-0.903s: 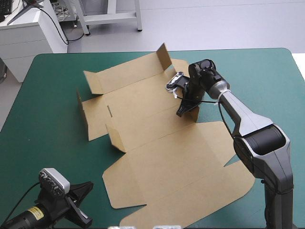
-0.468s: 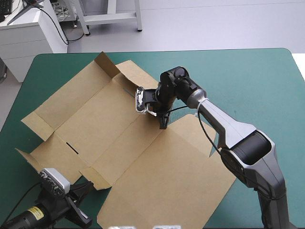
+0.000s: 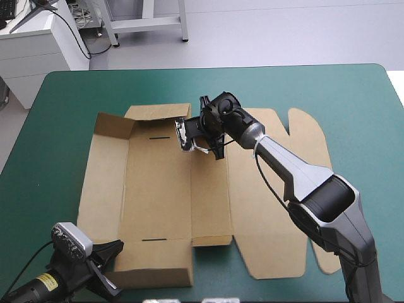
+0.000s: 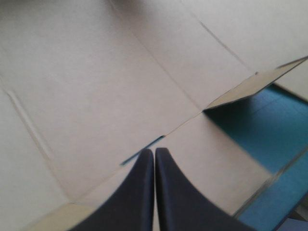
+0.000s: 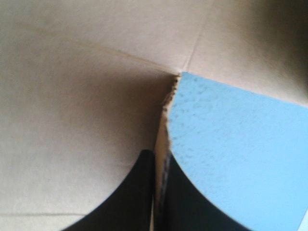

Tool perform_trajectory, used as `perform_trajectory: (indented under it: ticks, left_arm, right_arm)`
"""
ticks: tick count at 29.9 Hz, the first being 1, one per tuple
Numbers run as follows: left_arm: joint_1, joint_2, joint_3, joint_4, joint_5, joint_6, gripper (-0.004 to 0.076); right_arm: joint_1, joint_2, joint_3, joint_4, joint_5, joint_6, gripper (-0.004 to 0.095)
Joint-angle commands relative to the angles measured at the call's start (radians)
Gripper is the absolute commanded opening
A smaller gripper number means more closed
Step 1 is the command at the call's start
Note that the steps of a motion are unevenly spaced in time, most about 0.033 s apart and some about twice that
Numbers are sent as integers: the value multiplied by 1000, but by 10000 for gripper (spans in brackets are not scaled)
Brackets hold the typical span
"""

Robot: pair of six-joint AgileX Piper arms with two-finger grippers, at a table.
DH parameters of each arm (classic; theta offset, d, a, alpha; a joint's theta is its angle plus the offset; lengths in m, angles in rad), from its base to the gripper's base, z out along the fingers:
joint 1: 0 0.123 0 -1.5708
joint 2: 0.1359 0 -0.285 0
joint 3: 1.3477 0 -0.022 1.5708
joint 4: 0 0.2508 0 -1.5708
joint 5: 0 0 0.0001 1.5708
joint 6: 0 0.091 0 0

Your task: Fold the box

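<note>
R tool (image 5: 158, 155) pinching box (image 3: 158, 186) far edge — L tool (image 4: 154, 152) closed.

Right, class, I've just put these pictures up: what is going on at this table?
A two-armed robot is working on a brown box, a cut sheet lying mostly flat on the teal-green table, with one far-left flap raised. The right gripper is shut on the box's far edge. The left gripper, shut and empty, sits at the near left corner.

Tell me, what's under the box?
The box lies spread on the teal-green table, which shows all around it. Whatever is under its middle is covered by the board.
</note>
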Motion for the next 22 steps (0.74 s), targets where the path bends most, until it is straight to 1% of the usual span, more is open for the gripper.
perform_trajectory:
  ticks: [1,3,5,8,9,12,17,20,22]
  left_arm:
    - [0,11,-34,-46,-45,1,-8]
    - [0,11,-34,-46,-45,1,-8]
    - [0,11,-34,-46,-45,1,-8]
    - [0,11,-34,-46,-45,1,-8]
    - [0,11,-34,-46,-45,1,-8]
    - [0,11,-34,-46,-45,1,-8]
    - [0,11,-34,-46,-45,1,-8]
    - [0,11,-34,-46,-45,1,-8]
    - [0,11,-34,-46,-45,1,-8]
  right_arm:
    - [-3,-65,-29,53,-50,-55,-19]
    - [-3,-65,-29,116,5,-118,-19]
    - [-3,-65,-29,156,47,-130,-19]
    - [-3,-65,-29,156,90,-108,-19]
    - [-3,-65,-29,151,90,-80,-19]
    - [-10,-63,-29,156,42,29,-19]
    - [-13,-55,-29,102,8,183,-19]
    - [-15,-44,-29,101,-29,272,-19]
    - [-17,-36,-29,101,-32,272,-19]
